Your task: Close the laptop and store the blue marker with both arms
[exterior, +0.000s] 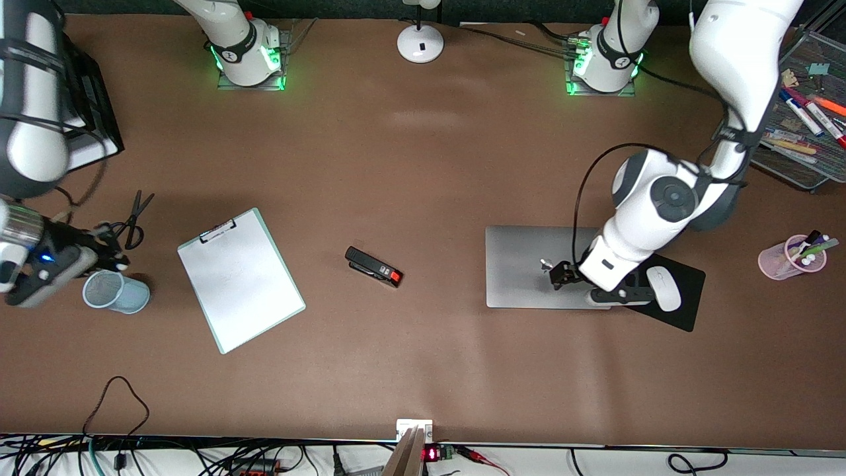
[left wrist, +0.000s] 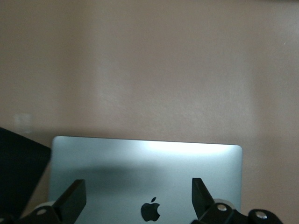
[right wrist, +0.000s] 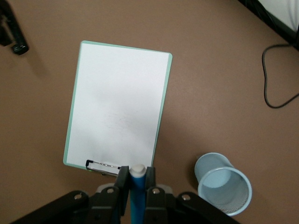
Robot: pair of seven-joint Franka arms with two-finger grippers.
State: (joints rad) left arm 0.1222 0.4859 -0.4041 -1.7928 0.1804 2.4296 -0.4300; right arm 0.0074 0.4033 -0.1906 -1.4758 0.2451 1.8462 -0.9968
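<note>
My left gripper (left wrist: 135, 200) hovers low over the closed laptop (exterior: 535, 264), its two fingers (left wrist: 70, 203) spread wide apart with nothing between them; the dark apple logo (left wrist: 150, 210) on the silver lid sits right between them in my left wrist view. The laptop lies flat and shut toward the left arm's end of the table, its edge touching the black mouse pad (exterior: 681, 291), where a white mouse (exterior: 663, 288) rests.

My right gripper (right wrist: 136, 179) is up in the air at the right arm's end of the table, clamped tight on the blue marker (right wrist: 136, 196), which stands between the fingers with its white tip (right wrist: 137, 169) pointing away from my wrist. In the front view this gripper (exterior: 109, 248) hangs just above the light-blue mesh pen cup (exterior: 117, 291), which stands upright on the table, and close by the black scissors (exterior: 134, 218).

The green-edged clipboard (exterior: 239, 277) with its white sheet lies beside the cup, toward the middle of the table. A black stapler (exterior: 373, 266) with a red end sits between clipboard and laptop. A clear pink cup (exterior: 790, 259) holding pens stands past the mouse pad at the left arm's end, and a wire tray (exterior: 806, 119) of markers sits farther from the front camera than that cup
</note>
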